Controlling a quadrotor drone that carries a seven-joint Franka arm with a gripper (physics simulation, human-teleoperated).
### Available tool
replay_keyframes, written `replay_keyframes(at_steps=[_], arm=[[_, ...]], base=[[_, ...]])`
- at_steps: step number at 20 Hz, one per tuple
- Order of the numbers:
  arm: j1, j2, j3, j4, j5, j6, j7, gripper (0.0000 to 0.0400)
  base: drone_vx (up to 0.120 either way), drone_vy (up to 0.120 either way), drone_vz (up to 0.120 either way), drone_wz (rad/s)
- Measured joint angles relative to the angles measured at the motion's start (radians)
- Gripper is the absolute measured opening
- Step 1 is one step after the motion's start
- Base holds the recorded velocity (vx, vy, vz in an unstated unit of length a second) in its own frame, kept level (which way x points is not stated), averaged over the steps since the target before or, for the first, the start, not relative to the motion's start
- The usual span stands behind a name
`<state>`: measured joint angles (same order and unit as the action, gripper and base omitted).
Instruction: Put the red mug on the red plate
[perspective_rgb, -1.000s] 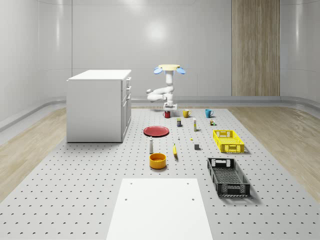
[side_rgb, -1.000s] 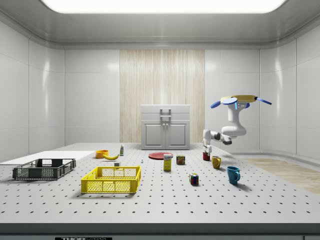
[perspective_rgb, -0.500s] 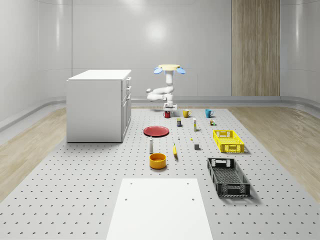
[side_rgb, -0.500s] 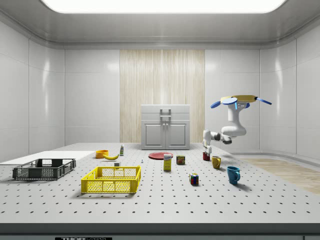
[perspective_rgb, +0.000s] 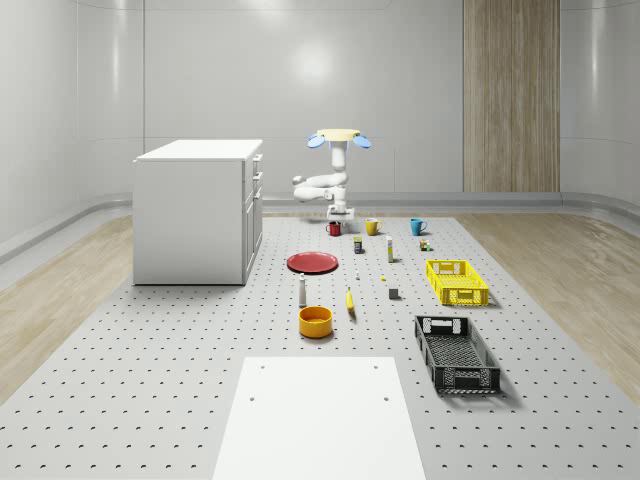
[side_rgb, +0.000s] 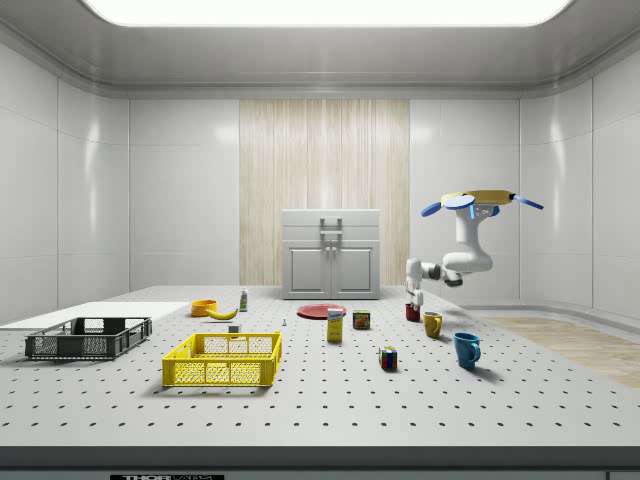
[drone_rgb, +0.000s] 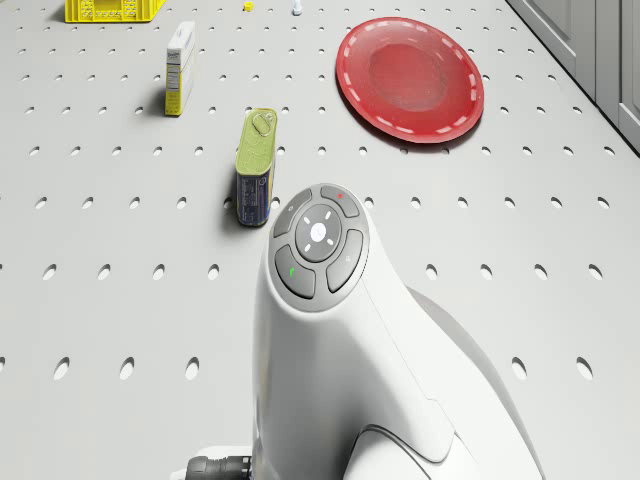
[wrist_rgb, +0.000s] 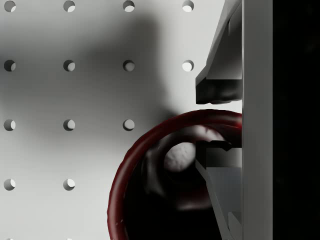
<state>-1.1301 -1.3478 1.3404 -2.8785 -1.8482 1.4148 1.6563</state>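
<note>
Wrist view | gripper open, straddling red mug rim (unchanged) | drone hovers above

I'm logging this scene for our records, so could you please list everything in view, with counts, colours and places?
Red mug: 1, on the pegboard table, under the gripper.
Red plate: 1, nearer the camera than the mug.
Other mugs: 2, yellow mug and blue mug, to the whole-scene view's right of the red one.
Crates: 2, yellow crate and black crate, whole-scene view's right.
Orange bowl: 1, before the plate.
Banana: 1, yellow, beside the bowl.
Cabinet: 1, white, whole-scene view's left.
Tin: 1, yellow-green, near the plate.
Drone: hovering behind the mugs.
Gripper: one finger inside the mug's rim, one outside.
</note>
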Motion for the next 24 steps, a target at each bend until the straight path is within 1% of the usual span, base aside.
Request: replay_keyframes(at_steps=[1,5,10,13,17,22,24], arm=[[-0.002,-0.001,0.014,-0.002,0.014,-0.003,0.003,0.0103],[-0.010,-0.010,0.056,-0.005,0.056,-0.006,0.011,0.0101],[-0.016,-0.026,0.080,-0.005,0.084,0.004,0.017,0.0100],[-0.019,-0.036,0.087,-0.005,0.094,0.012,0.020,0.0100],[-0.021,-0.050,0.093,-0.005,0.103,0.024,0.022,0.0100],[-0.024,-0.067,0.097,-0.004,0.111,0.040,0.025,0.0100],[-0.025,-0.074,0.099,-0.004,0.114,0.046,0.026,0.0100]], base=[[0.000,0.000,0.120,0.000],[0.120,-0.120,0.120,0.000],[0.120,-0.120,0.112,0.000],[0.120,-0.120,0.000,0.000],[0.120,0.000,0.000,0.000],[0.120,-0.104,0.000,0.000],[0.120,0.000,0.000,0.000]])
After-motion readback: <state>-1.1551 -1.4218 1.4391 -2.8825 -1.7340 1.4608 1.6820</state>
